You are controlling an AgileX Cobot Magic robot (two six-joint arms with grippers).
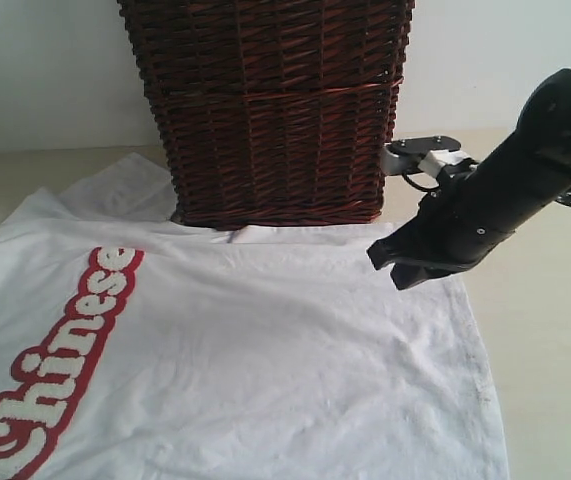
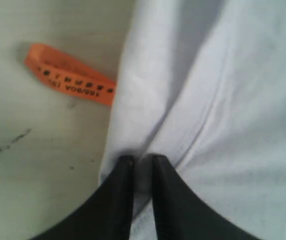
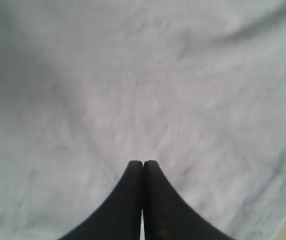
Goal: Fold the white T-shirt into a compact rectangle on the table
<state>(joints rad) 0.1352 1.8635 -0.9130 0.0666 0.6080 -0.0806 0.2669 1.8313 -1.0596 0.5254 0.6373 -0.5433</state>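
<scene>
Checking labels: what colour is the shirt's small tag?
Orange tag, black print; left wrist view shows it best.

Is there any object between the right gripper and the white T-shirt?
Nothing visible does. The right gripper, jaws shut, hangs over bare cloth of the white T-shirt. The wicker basket stands at the shirt's edge, not under the gripper.

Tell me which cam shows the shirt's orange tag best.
Left wrist view: the orange tag lies flat on the table at the edge of the white T-shirt, print visible though blurred. Exterior view does not show it; right wrist view shows only white fabric.
</scene>
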